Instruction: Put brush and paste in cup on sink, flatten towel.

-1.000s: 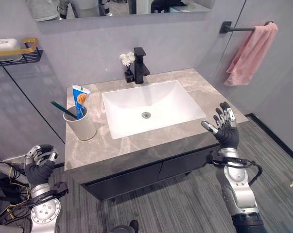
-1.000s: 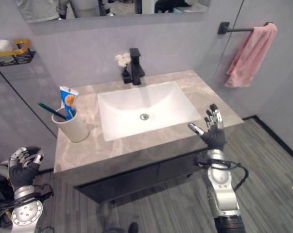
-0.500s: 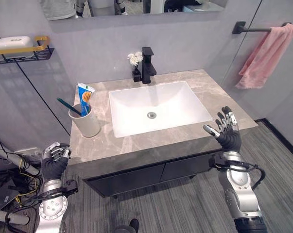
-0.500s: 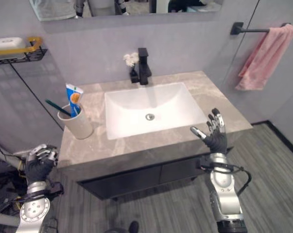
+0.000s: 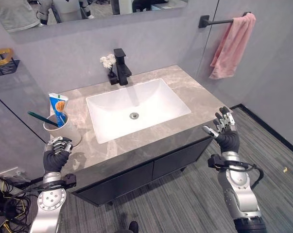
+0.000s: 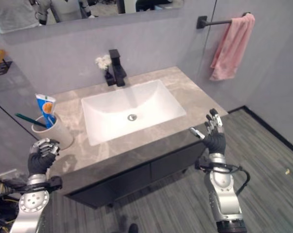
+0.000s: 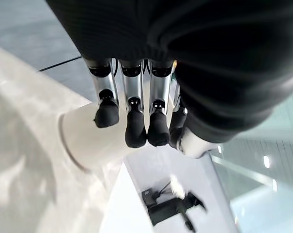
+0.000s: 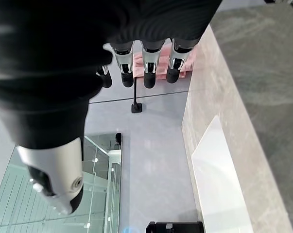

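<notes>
The left hand has moved across to sit curled just beside the cup, at its 6 o'clock. The right hand stays spread, slightly lower.

You have a grey marbled countertop on a dark cabinet, with a white rectangular sink set into its middle. At the back edge, just behind the basin, stands a black faucet, and touching its left side sits a small dark vase of white flowers. On the counter's left end, clear of the basin, stands a cream cup holding a blue toothpaste tube and a teal toothbrush. The cabinet stands on grey striped flooring.
</notes>
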Motion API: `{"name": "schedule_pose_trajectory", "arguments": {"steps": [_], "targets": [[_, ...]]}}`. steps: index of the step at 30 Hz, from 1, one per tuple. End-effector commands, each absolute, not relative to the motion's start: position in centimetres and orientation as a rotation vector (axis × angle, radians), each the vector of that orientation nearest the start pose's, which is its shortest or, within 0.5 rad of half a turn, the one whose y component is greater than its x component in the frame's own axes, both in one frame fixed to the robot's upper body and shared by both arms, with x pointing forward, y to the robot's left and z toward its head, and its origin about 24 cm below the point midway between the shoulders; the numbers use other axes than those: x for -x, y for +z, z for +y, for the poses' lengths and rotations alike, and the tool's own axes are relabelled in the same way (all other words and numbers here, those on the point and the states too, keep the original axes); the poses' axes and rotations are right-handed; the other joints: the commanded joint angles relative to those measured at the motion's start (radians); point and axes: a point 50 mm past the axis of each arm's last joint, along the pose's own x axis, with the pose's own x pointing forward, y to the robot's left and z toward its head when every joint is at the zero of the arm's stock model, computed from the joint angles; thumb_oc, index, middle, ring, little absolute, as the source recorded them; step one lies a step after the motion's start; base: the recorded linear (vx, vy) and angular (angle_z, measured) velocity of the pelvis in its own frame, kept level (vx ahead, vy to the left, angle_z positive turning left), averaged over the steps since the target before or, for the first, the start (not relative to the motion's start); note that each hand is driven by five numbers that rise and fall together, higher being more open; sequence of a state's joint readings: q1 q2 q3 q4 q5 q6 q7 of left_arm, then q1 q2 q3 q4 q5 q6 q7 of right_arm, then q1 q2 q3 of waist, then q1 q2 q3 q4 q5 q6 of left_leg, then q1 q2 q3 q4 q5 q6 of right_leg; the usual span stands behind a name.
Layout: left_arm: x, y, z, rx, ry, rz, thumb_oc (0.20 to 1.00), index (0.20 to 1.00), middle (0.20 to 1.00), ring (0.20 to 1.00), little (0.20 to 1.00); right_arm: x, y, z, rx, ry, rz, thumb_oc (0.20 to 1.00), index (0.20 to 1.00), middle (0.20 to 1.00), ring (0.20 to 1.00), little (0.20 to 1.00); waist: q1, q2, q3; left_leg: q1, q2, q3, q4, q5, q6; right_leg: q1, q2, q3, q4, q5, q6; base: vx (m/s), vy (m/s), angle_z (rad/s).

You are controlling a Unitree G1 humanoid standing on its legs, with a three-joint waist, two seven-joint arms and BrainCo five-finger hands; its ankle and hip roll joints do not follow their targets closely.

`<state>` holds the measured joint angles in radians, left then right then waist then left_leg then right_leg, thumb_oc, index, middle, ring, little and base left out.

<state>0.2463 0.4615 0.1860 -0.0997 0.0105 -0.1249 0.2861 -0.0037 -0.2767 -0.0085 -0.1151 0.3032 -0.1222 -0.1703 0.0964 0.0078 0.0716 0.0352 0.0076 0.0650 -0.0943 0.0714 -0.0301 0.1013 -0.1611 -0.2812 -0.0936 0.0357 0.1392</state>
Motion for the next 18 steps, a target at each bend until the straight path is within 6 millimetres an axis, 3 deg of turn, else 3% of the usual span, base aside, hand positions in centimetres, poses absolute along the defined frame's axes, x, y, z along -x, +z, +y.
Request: {"name": "schedule_pose_trajectory", "arguments": {"steps": [1, 8, 18], "targets": [[-20.0, 10.2, 29.5, -0.681, 0.412, -0.209, 0.2, 0.2, 0.2, 0.2, 0.2, -26.1, 12.0, -19.5, -0.091, -0.081, -0.381, 1.0, 1.0, 1.0, 1.0, 1.0, 0.022, -0.036, -0.015, 0.032, 0.048, -0.054, 0.007, -0.154, -0.03, 0.018, -0.03, -0.029, 0.007, -0.061, 0.036, 0.0, 0.0, 0.0], [-18.9, 11.9, 30.0, -0.989, 0.331, -0.231, 0.2, 0.2, 0.2, 0.2, 0.2, -25.8, 11.5, -20.1, -0.107, -0.092, -0.37, 1.0, 1.0, 1.0, 1.0, 1.0, 0.027, -0.029, -0.009, 0.044, 0.048, -0.056, 0.007, -0.159, -0.033, 0.034, -0.03, -0.032, 0.006, -0.07, 0.037, 0.0, 0.0, 0.0], [-18.9, 11.5, 30.8, -1.259, 0.181, -0.118, 0.2, 0.2, 0.2, 0.2, 0.2, -26.0, 11.2, -19.9, -0.12, -0.067, -0.352, 1.0, 1.0, 1.0, 1.0, 1.0, 0.025, -0.022, -0.001, 0.044, 0.048, -0.058, 0.007, -0.158, -0.036, 0.037, -0.027, -0.032, 0.006, -0.072, 0.04, 0.0, 0.0, 0.0]]}}
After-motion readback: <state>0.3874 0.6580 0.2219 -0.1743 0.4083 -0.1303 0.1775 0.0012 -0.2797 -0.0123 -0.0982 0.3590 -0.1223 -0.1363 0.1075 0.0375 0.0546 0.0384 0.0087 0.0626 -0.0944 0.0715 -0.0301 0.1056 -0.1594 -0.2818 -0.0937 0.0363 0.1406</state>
